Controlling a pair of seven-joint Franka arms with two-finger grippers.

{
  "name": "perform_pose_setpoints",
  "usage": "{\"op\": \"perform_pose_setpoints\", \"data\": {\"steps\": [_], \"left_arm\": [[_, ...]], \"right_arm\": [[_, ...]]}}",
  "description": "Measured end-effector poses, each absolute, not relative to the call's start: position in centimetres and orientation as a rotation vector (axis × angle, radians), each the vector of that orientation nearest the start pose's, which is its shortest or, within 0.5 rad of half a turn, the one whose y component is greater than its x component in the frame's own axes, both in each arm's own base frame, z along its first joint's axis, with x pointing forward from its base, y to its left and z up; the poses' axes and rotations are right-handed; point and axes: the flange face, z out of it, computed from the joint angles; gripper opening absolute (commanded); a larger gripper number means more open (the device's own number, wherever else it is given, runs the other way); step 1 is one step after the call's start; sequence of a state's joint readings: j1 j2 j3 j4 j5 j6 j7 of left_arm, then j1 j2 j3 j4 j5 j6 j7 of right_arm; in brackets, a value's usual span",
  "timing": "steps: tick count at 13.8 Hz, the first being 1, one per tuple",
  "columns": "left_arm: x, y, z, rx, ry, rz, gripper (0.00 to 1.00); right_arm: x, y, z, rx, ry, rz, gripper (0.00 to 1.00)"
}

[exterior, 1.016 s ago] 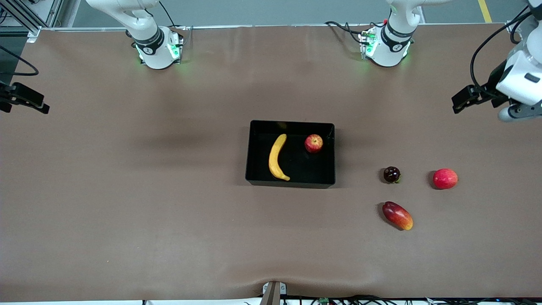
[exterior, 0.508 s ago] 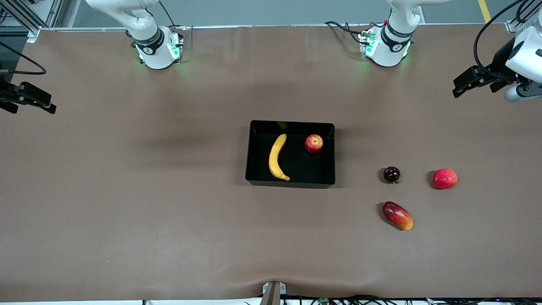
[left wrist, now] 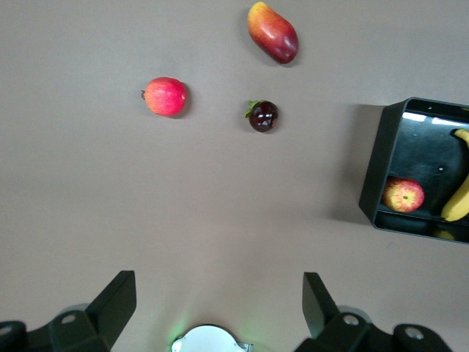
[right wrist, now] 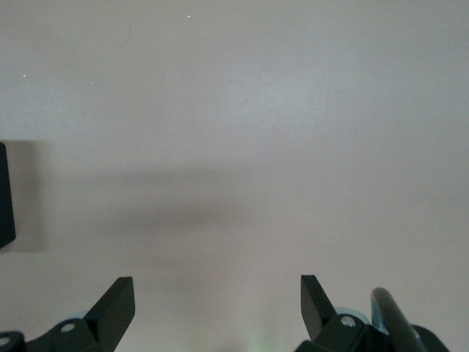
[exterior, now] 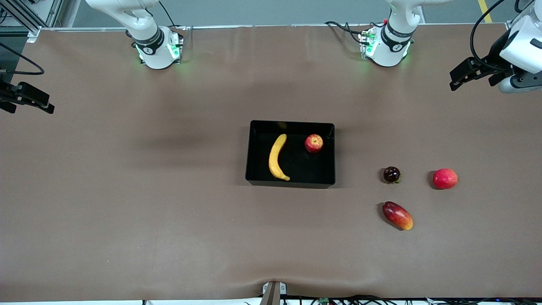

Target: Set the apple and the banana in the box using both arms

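Observation:
The black box (exterior: 313,169) sits at the table's middle. The yellow banana (exterior: 277,157) and the red apple (exterior: 313,143) lie inside it, apart from each other. My left gripper (exterior: 457,80) hangs open and empty in the air over the left arm's end of the table. Its wrist view shows the open gripper (left wrist: 218,301), the box wall (left wrist: 375,165), the apple (left wrist: 403,195) and part of the banana (left wrist: 458,198). My right gripper (exterior: 29,99) hangs open and empty over the right arm's end. Its wrist view shows the gripper (right wrist: 218,301) over bare table.
Three other fruits lie on the table between the box and the left arm's end: a dark round fruit (exterior: 391,174), a pinkish-red round fruit (exterior: 445,178) and a red-and-yellow mango (exterior: 397,215) nearest the front camera. The two arm bases (exterior: 159,48) stand along the table's back edge.
My left gripper has drawn back toward the robots' side of the table, over its end. My right gripper has barely shifted. The fruits and the box have not moved.

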State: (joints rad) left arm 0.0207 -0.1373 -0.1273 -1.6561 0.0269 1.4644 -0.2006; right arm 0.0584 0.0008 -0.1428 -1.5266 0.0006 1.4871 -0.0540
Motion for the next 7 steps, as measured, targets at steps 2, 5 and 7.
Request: {"op": "perform_pose_setpoints", "data": {"steps": [2, 5, 7], "left_arm": [[49.7, -5.5, 65.1, -3.081, -0.151, 0.062, 1.00], [49.8, -5.5, 66.0, -3.084, -0.151, 0.033, 1.00], [49.8, -5.5, 66.1, -3.084, -0.151, 0.029, 1.00]], "right_arm": [[54.4, -4.8, 63.8, -3.137, 0.052, 0.063, 1.00], [54.4, -4.9, 63.8, -3.138, 0.056, 0.064, 1.00], [54.4, -5.2, 63.8, -3.137, 0.065, 0.065, 1.00]]}}
